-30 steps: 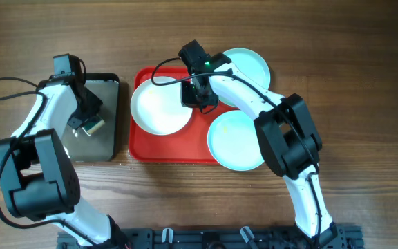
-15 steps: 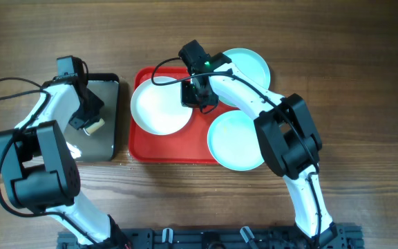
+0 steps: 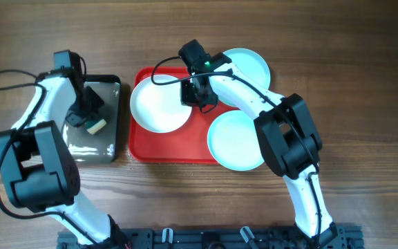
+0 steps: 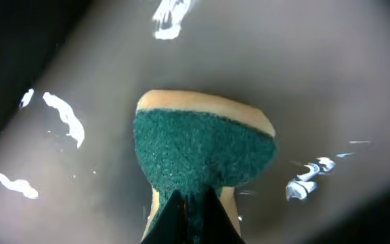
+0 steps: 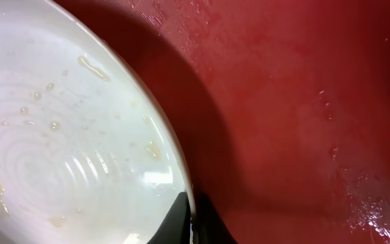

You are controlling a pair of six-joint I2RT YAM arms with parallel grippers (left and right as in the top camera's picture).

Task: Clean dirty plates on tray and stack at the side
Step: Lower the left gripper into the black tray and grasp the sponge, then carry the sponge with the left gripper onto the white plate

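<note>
A cream-white plate (image 3: 159,105) lies on the left of the red tray (image 3: 185,149); its greasy inside shows in the right wrist view (image 5: 66,156). My right gripper (image 3: 196,95) is shut on this plate's right rim (image 5: 189,203). One turquoise plate (image 3: 249,66) sits at the tray's back right corner. Another turquoise plate (image 3: 235,140) overlaps the tray's front right corner. My left gripper (image 3: 88,119) is shut on a green-and-yellow sponge (image 4: 202,159) over the black tray (image 3: 106,142).
The black tray (image 4: 330,81) is wet, with water glints on it. The red tray's surface (image 5: 303,102) right of the white plate is wet too. Wooden table (image 3: 365,104) lies all around. Cables trail from both arms.
My left gripper has shifted a little with the sponge over the black tray. The right arm and the plates have not moved.
</note>
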